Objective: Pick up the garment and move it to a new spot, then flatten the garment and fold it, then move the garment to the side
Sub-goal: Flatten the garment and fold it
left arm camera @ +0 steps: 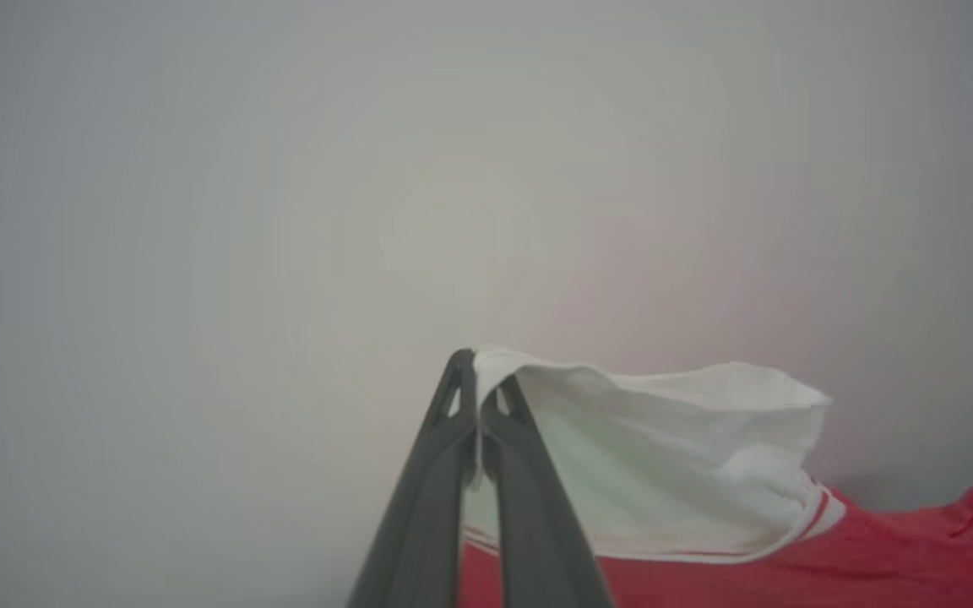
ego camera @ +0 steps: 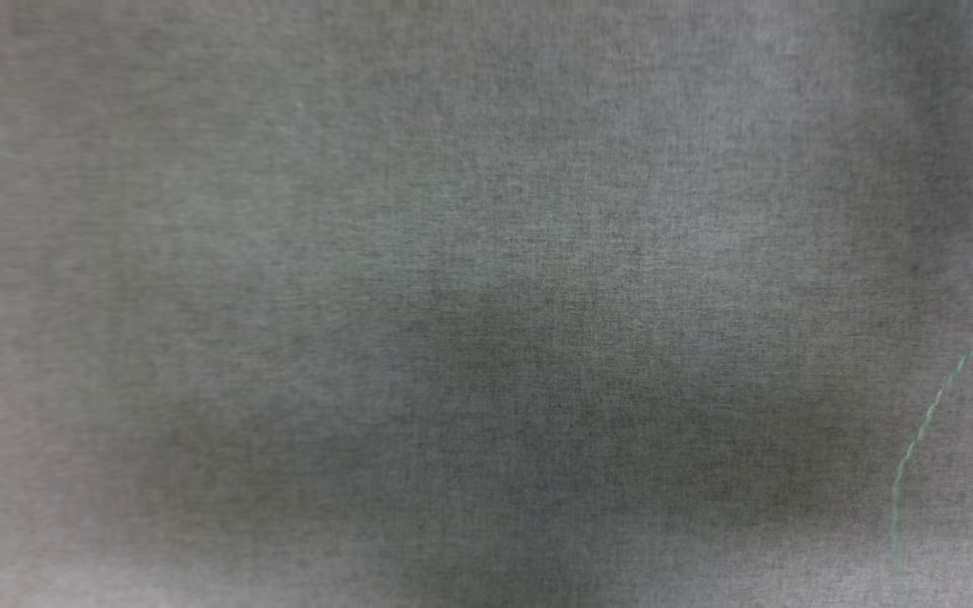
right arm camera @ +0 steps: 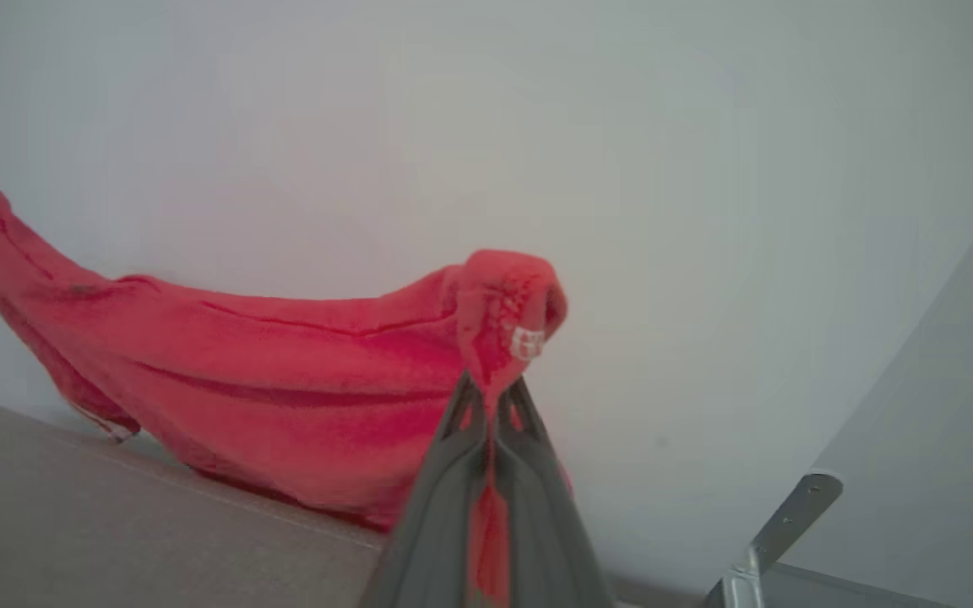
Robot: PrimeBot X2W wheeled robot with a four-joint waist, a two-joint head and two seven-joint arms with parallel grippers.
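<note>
My left gripper (left arm camera: 481,384) is shut on the white sleeve of the garment (left arm camera: 672,456), which hangs to the right of the fingers with its red body and striped trim below. My right gripper (right arm camera: 491,397) is shut on a bunched red edge of the garment (right arm camera: 284,380). From there the red cloth sags in a long swag to the left, its lowest fold reaching the grey table surface (right arm camera: 73,507). Both grippers hold the cloth up in front of a pale wall.
The head view looks down at grey woven table cloth (ego camera: 453,295) with a loose green thread (ego camera: 934,405) at the right. A metal bracket (right arm camera: 778,523) stands at the lower right of the right wrist view, by a wall corner.
</note>
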